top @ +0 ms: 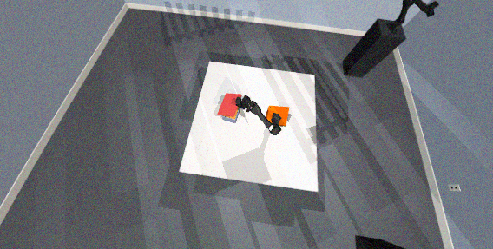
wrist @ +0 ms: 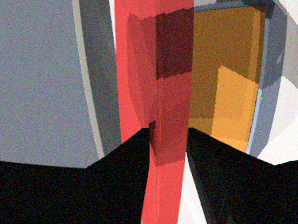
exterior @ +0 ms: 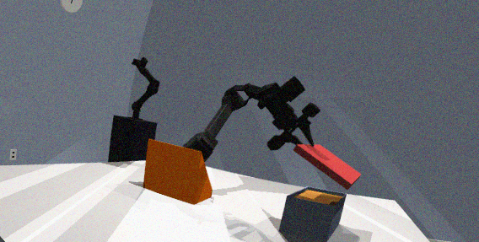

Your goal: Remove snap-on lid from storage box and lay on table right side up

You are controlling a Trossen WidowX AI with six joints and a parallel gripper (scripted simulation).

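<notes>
The red lid [top: 230,103] [exterior: 329,164] [wrist: 172,100] is off the box, in the air above it. It is tilted, its near-gripper edge high and its far end low, with its broad face upward. A narrow gap shows in the exterior view between its low end and the box. My gripper [exterior: 306,144] [wrist: 167,135] is shut on the raised edge of the lid, one finger on each side. The dark blue storage box [top: 229,120] [exterior: 309,218] [wrist: 274,110] stands upright and open on the table, with something orange-brown inside. Part of the box is hidden under the lid in the top view.
The white table [top: 204,153] [exterior: 169,221] bears a large orange wedge-like block [top: 283,112] [exterior: 173,172] beside the arm's base. A second arm stands on a black pedestal [top: 373,49] [exterior: 131,141] beyond the table. Striped shadows cross the table.
</notes>
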